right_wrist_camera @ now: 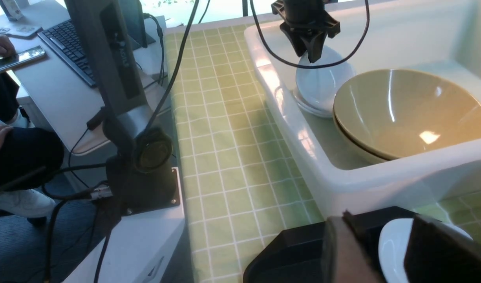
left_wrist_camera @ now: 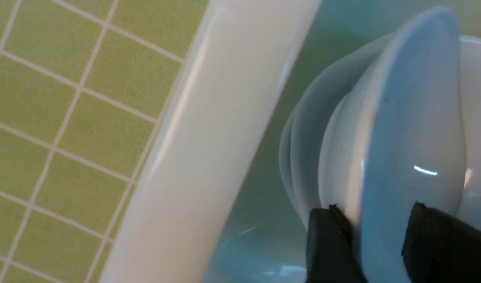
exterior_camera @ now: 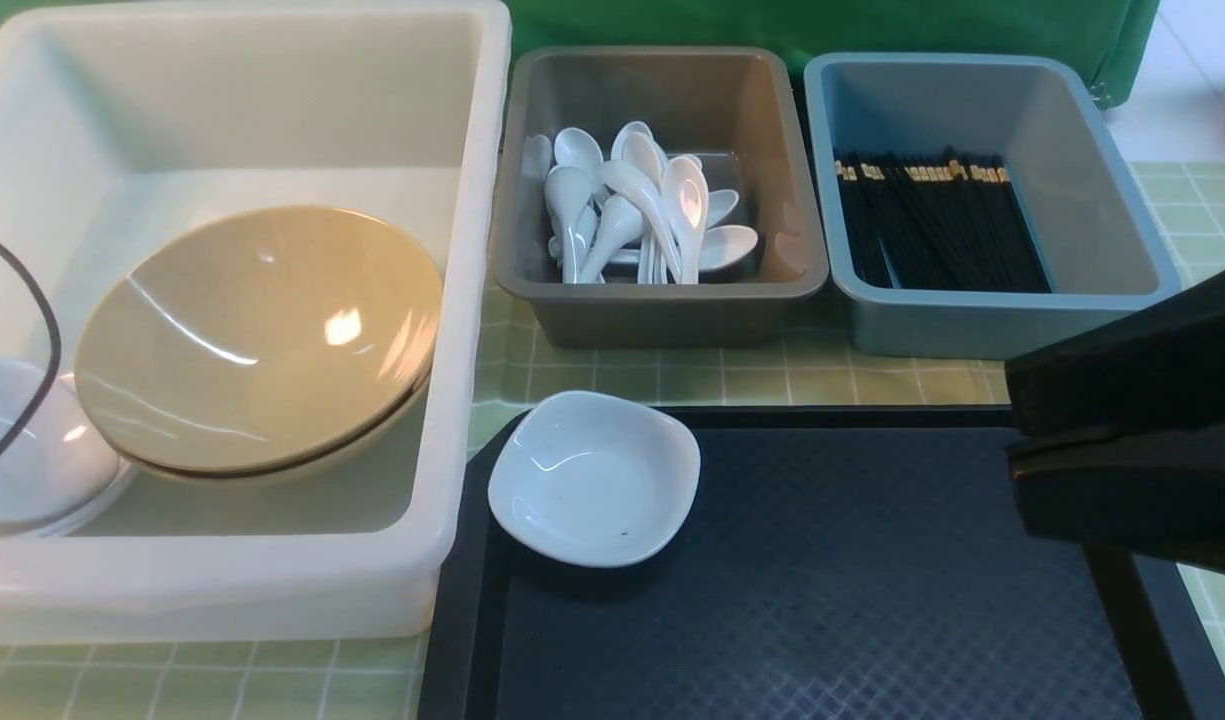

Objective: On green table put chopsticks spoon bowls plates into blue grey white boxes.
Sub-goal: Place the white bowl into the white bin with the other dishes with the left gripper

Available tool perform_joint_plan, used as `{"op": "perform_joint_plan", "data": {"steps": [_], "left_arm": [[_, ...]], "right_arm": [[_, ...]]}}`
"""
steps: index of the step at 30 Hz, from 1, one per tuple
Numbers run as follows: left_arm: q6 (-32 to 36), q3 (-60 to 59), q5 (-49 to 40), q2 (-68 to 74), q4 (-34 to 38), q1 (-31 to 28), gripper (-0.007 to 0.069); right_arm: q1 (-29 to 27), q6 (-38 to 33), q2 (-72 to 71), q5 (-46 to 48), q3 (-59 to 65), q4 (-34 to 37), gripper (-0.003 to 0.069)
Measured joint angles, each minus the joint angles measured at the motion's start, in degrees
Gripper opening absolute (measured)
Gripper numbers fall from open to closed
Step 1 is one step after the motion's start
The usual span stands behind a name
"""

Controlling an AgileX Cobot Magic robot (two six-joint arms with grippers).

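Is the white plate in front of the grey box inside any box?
No, outside: the plate rests on the black tray, beside the white box.

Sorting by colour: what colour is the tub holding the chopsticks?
Dusty blue tub, clearest in the front view.

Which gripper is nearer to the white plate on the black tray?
Right. The right gripper hangs over the black tray, close to that plate; the left gripper is far off, at the stacked plates in the white box.
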State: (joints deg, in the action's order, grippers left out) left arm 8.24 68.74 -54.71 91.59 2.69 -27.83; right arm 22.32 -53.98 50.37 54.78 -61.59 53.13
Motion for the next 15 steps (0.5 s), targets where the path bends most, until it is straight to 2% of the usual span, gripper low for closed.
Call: {"op": "perform_joint_plan", "data": {"steps": [4,9,13,14,15], "left_arm": [[-4.09,0.0,0.01,-2.05,-5.07,0.0,0.0451],[-7.31,-0.06,-0.18,-4.47,-4.66,0.38,0.064],[-3.77,-0.06,1.96,-9.32,-3.11,2.99,0.0664],[-1.53,-0.06,2.85,-10.91,-2.1,4.53,0.0664],[4.36,-0.06,3.82,-13.59,0.52,8.25,0.0664]], "right_arm": [[0.0,0.0,0.0,0.62,0.0,0.0,0.0236],[0.0,0.0,0.0,1.22,0.0,0.0,0.0236],[0.0,0.0,0.0,1.29,0.0,0.0,0.0236],[0.0,0.0,0.0,1.29,0.0,0.0,0.0236],[0.0,0.0,0.0,1.29,0.0,0.0,0.0236]]}}
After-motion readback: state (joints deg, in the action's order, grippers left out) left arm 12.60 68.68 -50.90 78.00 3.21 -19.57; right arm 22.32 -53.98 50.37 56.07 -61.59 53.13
